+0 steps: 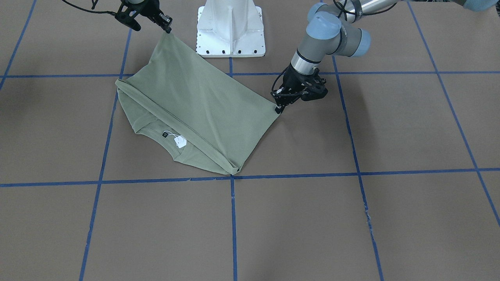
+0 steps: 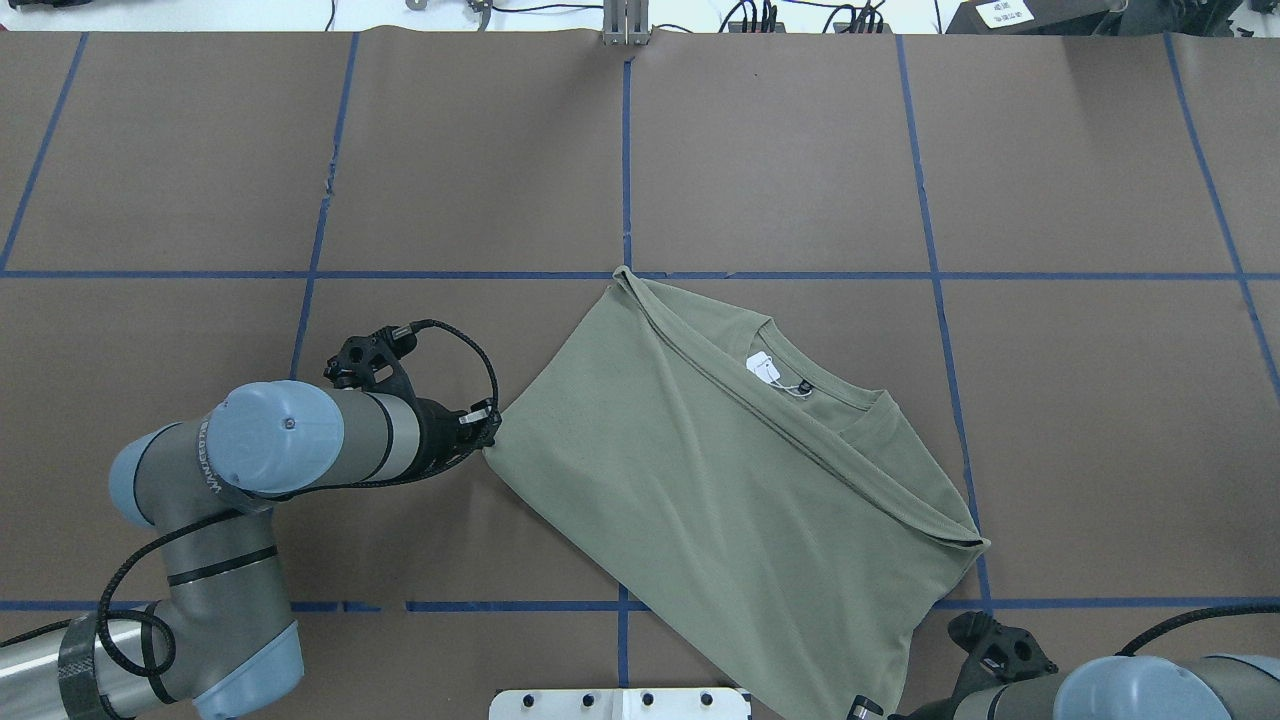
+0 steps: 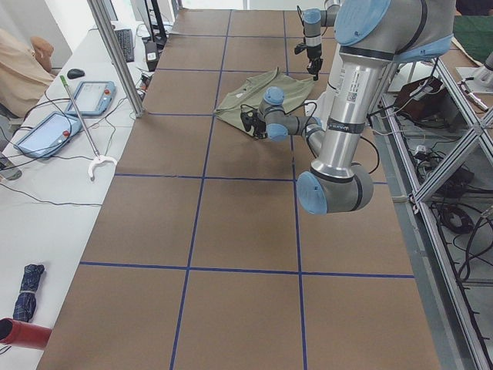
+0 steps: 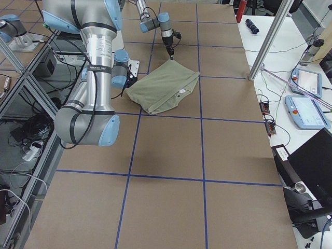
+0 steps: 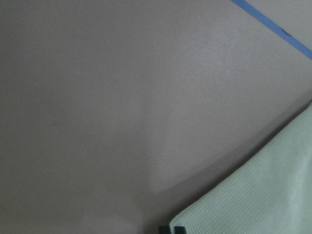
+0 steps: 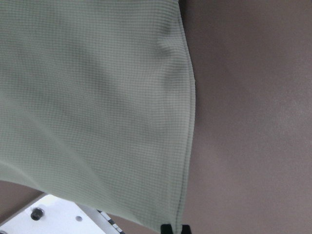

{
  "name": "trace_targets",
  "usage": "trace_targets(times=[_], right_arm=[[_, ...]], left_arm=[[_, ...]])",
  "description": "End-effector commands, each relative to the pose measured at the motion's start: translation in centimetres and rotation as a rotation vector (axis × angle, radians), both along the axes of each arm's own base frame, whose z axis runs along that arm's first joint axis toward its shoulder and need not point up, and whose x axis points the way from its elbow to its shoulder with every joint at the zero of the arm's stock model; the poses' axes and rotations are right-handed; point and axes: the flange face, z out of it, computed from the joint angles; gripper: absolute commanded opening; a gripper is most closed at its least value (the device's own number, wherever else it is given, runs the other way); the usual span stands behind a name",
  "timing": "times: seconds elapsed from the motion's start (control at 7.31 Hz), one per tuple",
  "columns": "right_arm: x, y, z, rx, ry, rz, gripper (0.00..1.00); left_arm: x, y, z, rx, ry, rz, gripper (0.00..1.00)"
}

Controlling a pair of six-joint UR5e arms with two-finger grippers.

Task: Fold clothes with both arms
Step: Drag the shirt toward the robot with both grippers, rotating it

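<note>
A brown table (image 1: 351, 218) gridded with blue tape (image 1: 233, 218) carries the green shirt (image 1: 203, 105), which lies just in front of the white pedestal (image 1: 230, 35), its collar and white hang tag (image 1: 180, 141) on the side away from the robot. The left gripper (image 1: 278, 109) is pinched tight on one corner of the cloth, low over the table. The right gripper (image 1: 168, 29) is just opening to let go of another corner and raised, so the upper layer slopes up to it
</note>
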Motion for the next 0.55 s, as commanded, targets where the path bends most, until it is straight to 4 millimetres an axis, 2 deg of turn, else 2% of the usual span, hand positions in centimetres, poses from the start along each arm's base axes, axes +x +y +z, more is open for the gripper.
trace_targets(times=[0.0,0.14,0.41], right_arm=[[0.3,0.2,-0.8,-0.009,-0.016,0.004,1.0],[0.8,-0.7,-1.3,-0.008,-0.027,0.026,1.0],[2.2,-2.8,-2.8,-0.009,-0.059,0.074,1.0]], left_arm=[[-1.3,-2.2,0.1,0.014,-0.007,-0.031,0.0],[-2.8,-5.4,-0.4,0.049,-0.017,-0.072,0.0],[-4.4,-15.2,-2.3,0.082,-0.038,-0.189,0.0]])
